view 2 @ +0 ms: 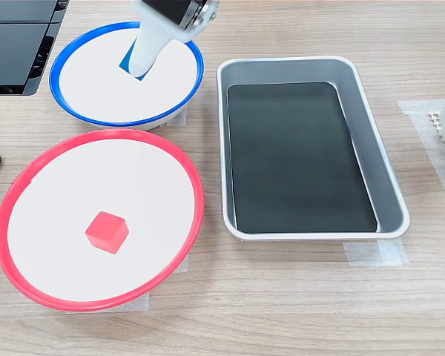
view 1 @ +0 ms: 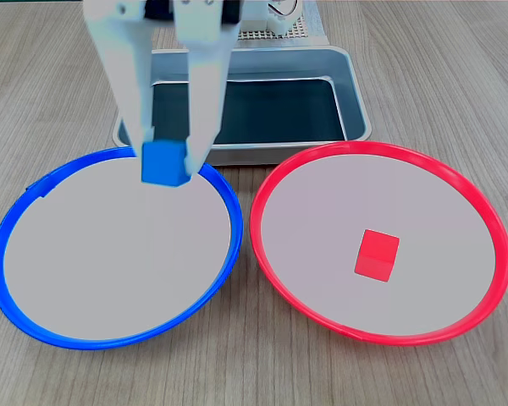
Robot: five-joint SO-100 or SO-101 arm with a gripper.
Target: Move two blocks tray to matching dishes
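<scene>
Clamping its white jaws on the small bright blue cube [view 1: 163,161], your gripper [view 1: 168,152] is holding it over the blue-rimmed round plate [view 1: 34,190], while the small red cube [view 2: 107,231] is sitting in the red-rimmed round plate [view 2: 74,141] beside the rectangular grey metal tray [view 2: 367,119].

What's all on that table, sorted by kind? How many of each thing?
Blocks: 2, the red block and the blue block held between the gripper fingers
Dishes: 2, the red-rimmed dish and the blue-rimmed dish
Tray: 1
Total: 5
</scene>
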